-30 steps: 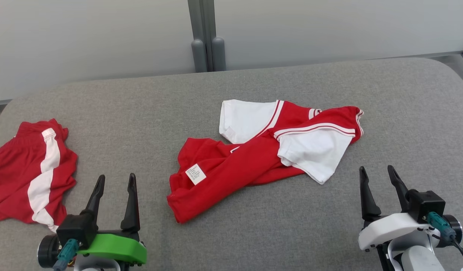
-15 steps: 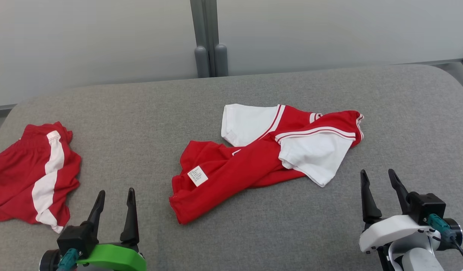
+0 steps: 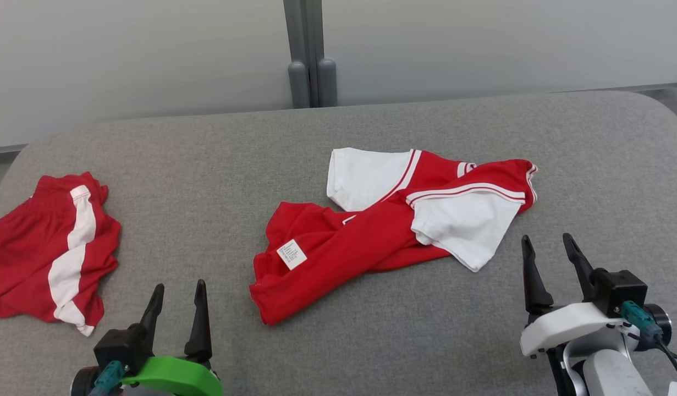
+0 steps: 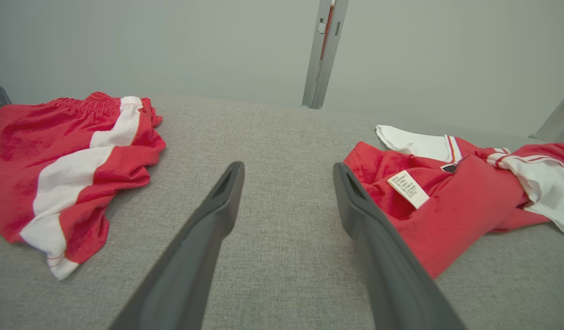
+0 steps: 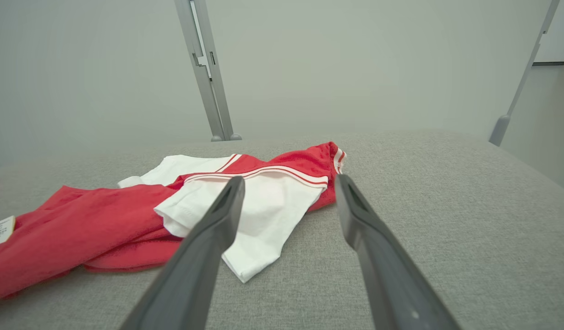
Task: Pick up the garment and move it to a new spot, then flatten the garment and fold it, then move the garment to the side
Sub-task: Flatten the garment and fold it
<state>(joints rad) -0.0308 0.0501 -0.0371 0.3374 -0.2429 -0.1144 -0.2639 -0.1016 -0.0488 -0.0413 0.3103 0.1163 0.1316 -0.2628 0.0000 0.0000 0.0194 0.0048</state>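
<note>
The garment (image 3: 365, 242), a crumpled red shirt with white sleeves and a white care label, lies in the middle of the grey padded surface (image 3: 206, 159). In the head view my left gripper (image 3: 180, 284) stands open near the front edge, left of the shirt's hem and apart from it. My right gripper (image 3: 545, 237) is open too, just right of the near white sleeve without touching it. In the left wrist view the garment (image 4: 460, 206) lies to the right of the open left gripper (image 4: 288, 166). In the right wrist view the white sleeve of the garment (image 5: 263, 206) lies behind the open right gripper (image 5: 288, 178).
A pair of red shorts with a white stripe (image 3: 41, 247) lies bunched at the far left, also seen as shorts (image 4: 57, 151) in the left wrist view. A pale wall with a grey post (image 3: 311, 82) stands behind the surface's far edge.
The head camera has shifted slightly. My left gripper has come down a little; my right gripper has edged a little forward. Both stay open and the clothes lie unmoved.
</note>
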